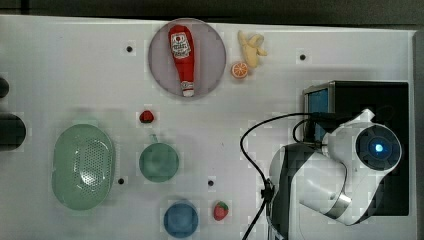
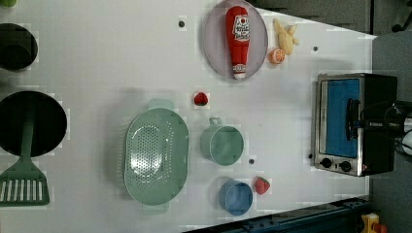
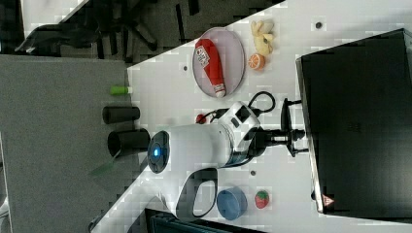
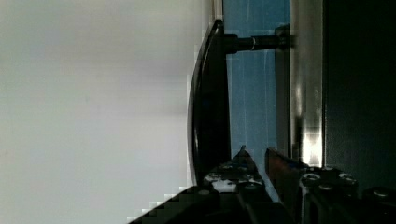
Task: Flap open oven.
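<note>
We are looking at the oven [image 2: 352,124] standing at the table's edge, on the left view's right, its blue-tinted door facing the rest of the table and, as far as we can judge, not yet swung down. The black bar handle [image 4: 208,102] is running along the top edge of the door, parallel to the oven's width — that long axis is what the coming move is turning on.

The gripper [image 4: 256,161] is sitting right at the handle. In the wrist view we are seeing two fingertips [image 4: 243,159] at the handle; whether they are clamping the bar, hooking behind it or merely beside it, we cannot tell. We are judging that the pull has to go outward from the door face, away from the oven, then downward as the door hinges.

The right view is giving us the arm reaching down toward the oven's front — the door itself is hidden there behind the black top. The left view is showing the door face, knobs and handle plainly, with the gripper coming in from the oven's far side.
</note>
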`<state>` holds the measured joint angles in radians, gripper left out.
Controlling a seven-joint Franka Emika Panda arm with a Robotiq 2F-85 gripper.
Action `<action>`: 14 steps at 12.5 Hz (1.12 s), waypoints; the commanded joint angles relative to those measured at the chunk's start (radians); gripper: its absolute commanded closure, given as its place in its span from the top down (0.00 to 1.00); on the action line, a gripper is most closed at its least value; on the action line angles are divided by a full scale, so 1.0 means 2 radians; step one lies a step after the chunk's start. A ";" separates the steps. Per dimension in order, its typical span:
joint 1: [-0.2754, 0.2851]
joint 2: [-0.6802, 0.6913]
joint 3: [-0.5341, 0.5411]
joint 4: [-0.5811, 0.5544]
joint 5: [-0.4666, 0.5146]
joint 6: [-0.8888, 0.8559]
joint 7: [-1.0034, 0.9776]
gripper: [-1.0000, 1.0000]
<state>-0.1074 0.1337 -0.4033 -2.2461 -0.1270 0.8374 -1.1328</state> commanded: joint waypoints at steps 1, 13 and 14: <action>0.015 0.003 0.018 -0.006 -0.028 0.008 0.035 0.18; 0.075 0.057 0.102 -0.040 -0.294 0.007 0.376 0.18; 0.082 0.069 0.109 -0.040 -0.319 0.006 0.416 0.18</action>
<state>0.0284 0.2593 -0.2007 -2.3086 -0.7749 0.8433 -0.4641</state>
